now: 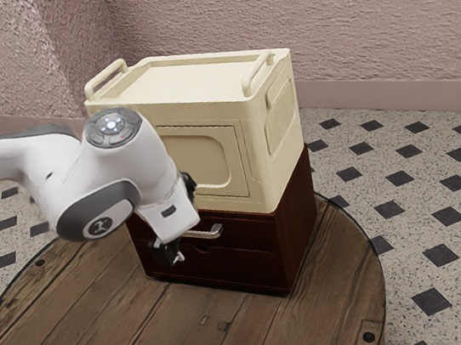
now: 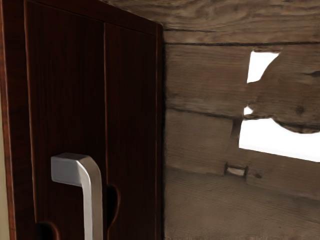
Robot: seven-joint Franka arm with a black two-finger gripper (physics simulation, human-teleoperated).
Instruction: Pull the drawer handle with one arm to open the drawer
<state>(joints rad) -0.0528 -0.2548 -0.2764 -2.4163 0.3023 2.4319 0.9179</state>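
Planked table (image 1: 109,344) sets the stage as drawer (image 1: 252,236) awaits its pull

Round wooden boards fill the foreground of the exterior view, beneath a dark red-brown cabinet (image 1: 298,223) topped by a cream storage box (image 1: 264,163). A white robot arm (image 1: 153,162) reaches down to the cabinet's front, its black gripper (image 1: 173,253) near the silver handle (image 1: 216,230). Whether the gripper stands wide or narrow cannot be told, nor whether it touches the metal. The drawer front sits level with the cabinet face, so the approach looks made, while the grasp, if not already secured, and the whole pull appear to remain. A round emblem (image 1: 100,228) marks the arm's dark joint cover; no lettering can be read.

In the wrist view, the bent handle stands out from the drawer's dark front, with no gap visible along its seams, though the shadowed wood may hide a slight opening. No label or brand is legible on the wood.
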